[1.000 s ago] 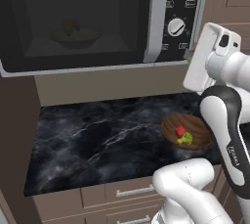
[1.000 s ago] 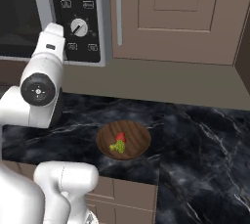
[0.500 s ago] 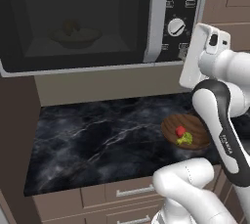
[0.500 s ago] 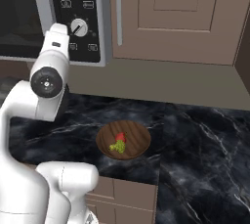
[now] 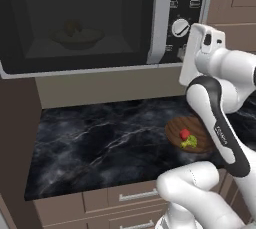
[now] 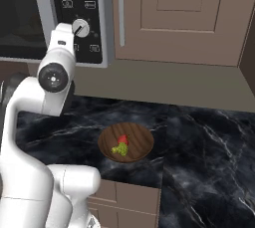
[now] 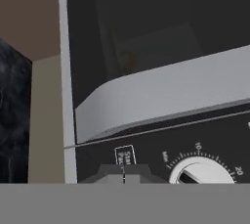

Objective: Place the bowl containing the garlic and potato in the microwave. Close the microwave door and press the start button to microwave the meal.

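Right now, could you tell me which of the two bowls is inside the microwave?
The shallow tan bowl, seen through the closed microwave door, is inside. The dark wooden bowl with red and green food sits on the black counter instead.

Black marble counter point(image 5: 100, 143); dark wooden bowl point(image 5: 192, 134) with red, green food on it.

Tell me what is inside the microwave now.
Through the dark window of the microwave, the bowl sits on the floor inside, with an orange-brown lump, the potato, in it. The garlic cannot be made out through the dim glass.
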